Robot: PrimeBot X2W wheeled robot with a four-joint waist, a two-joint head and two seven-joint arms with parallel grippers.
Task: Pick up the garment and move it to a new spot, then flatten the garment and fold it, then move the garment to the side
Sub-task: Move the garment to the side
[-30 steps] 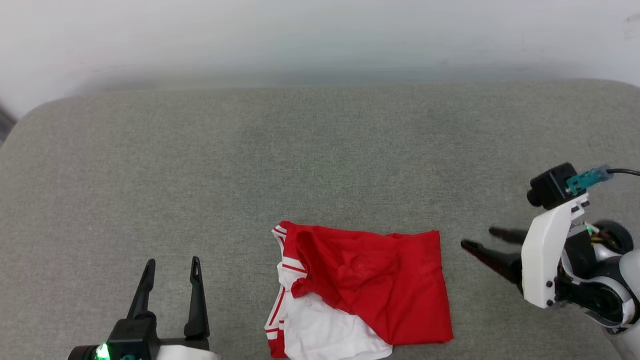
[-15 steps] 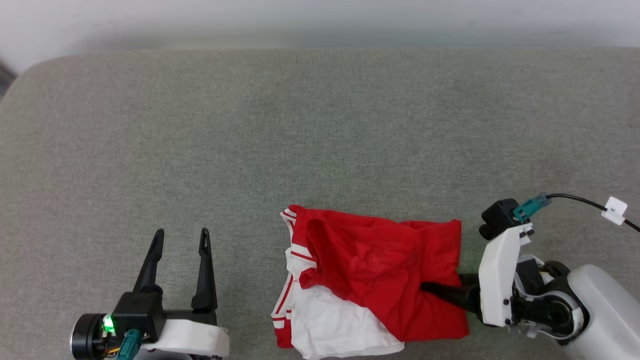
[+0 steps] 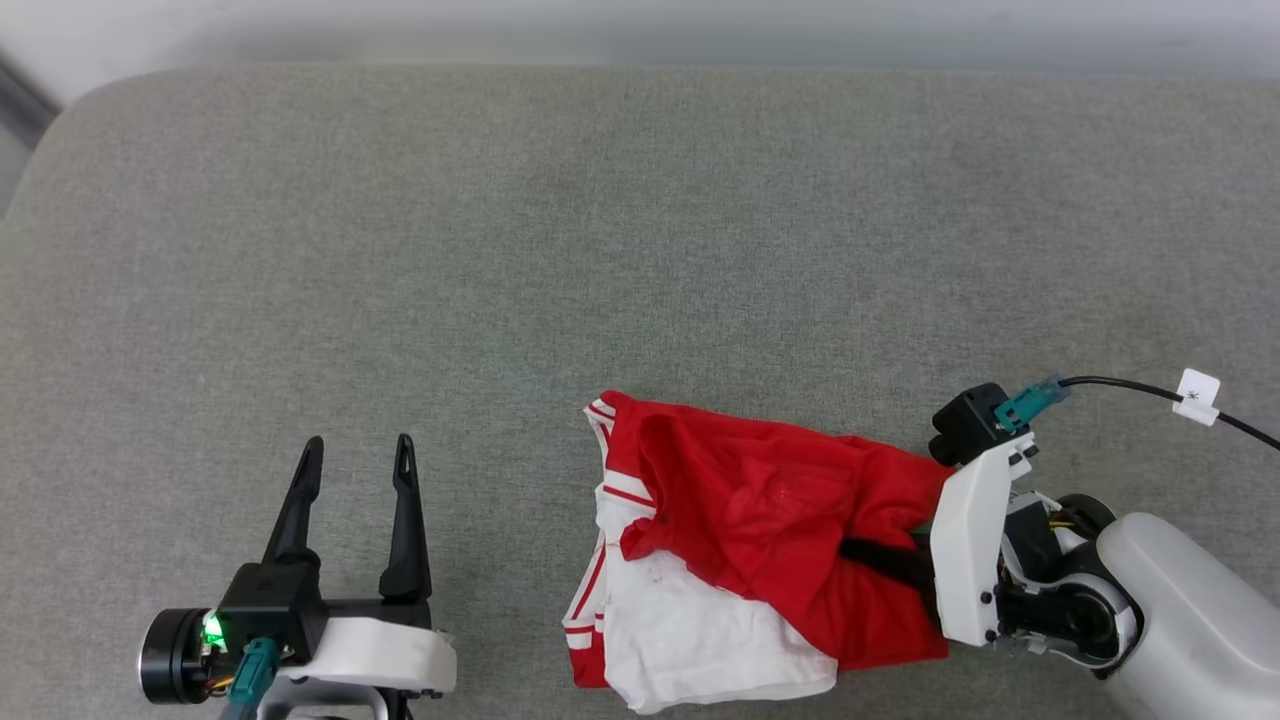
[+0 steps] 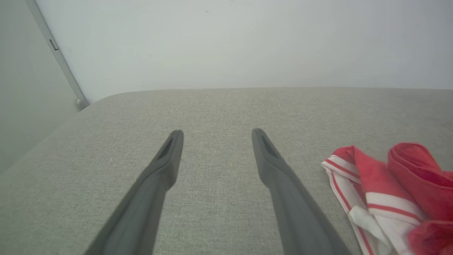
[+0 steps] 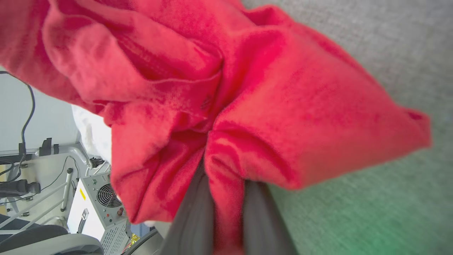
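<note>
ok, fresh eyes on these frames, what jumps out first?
The red and white garment, crumpled at the near middle-right of the grey cushion, is the one bright thing. The right gripper is shut on its red right edge, cloth bunched between the fingers in the right wrist view. The left gripper hangs open over bare cushion to the garment's left.

One shirt (image 3: 760, 520) on screen, red and white, lower middle of the frame. Two grippers: the left gripper (image 3: 358, 440) at lower left, the right gripper (image 3: 870, 555) at lower right, two dark fingers apiece. One grey cushion (image 3: 600, 250) under it all. One black cable (image 3: 1110, 382) at the right edge, with one white tag (image 3: 1197, 396) on it. One green light (image 3: 212, 632) at lower left. One white fan box (image 5: 101, 198), lower left of the right wrist view.
</note>
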